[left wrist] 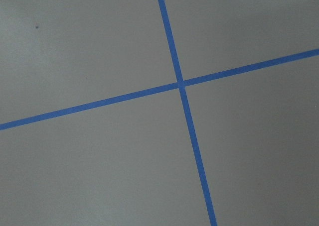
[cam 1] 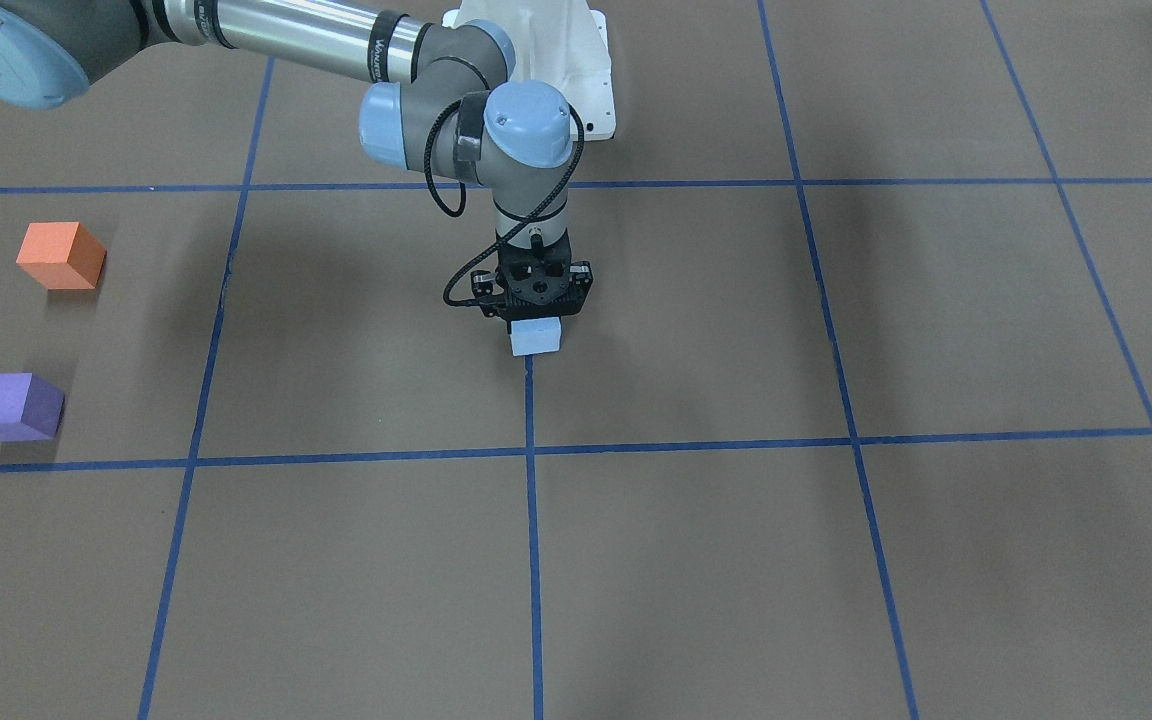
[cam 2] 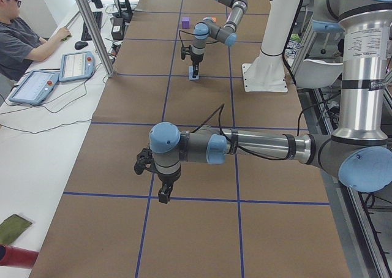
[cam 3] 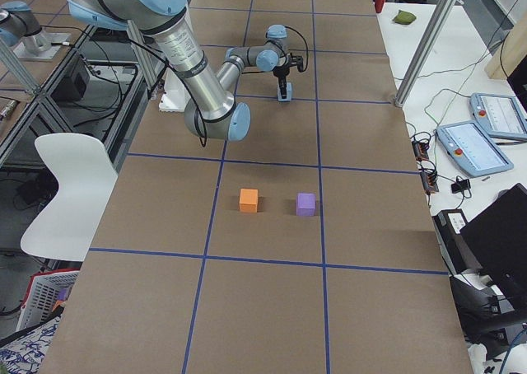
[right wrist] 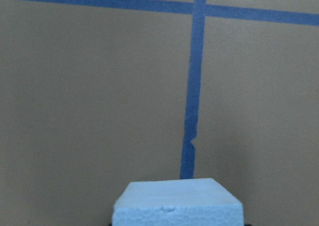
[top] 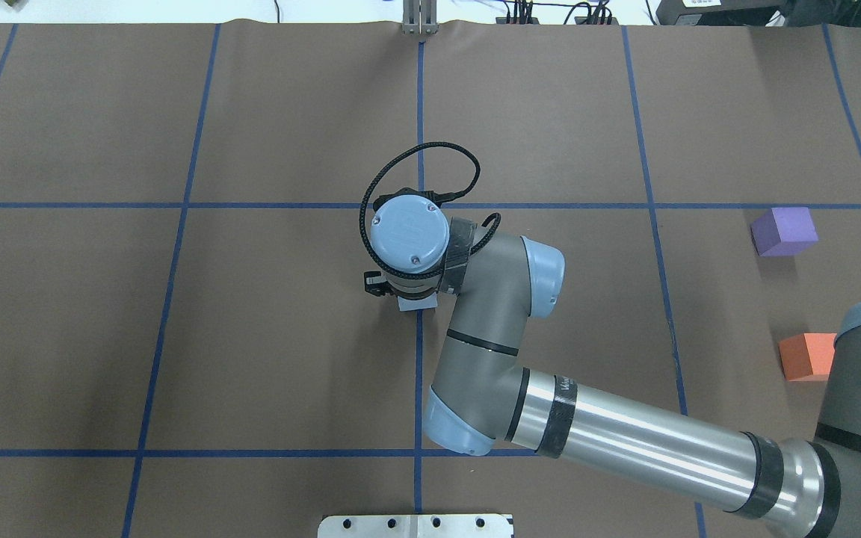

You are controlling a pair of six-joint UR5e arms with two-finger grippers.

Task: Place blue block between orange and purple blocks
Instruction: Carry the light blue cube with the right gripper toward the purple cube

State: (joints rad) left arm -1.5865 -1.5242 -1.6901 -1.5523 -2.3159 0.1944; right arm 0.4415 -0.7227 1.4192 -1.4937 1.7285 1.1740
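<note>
The tabletop [cam 1: 736,560] is covered in smooth, matt brown paper, crossed by blue tape lines [cam 1: 534,520] with a faint sheen. The blue block [right wrist: 177,206] looks like pale foam with a fine grainy face; the orange block [cam 1: 58,255] and purple block [cam 1: 11,405] look matt and foam-like too. The right arm [top: 647,444] has a shiny brushed-metal tube, matt grey joints and smooth light-blue plastic caps, with a braided black cable [top: 430,144]

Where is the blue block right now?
In the front-facing view the blue block is mid-table over a tape line, right under the right gripper, far from the orange block and purple block at that view's left.
</note>
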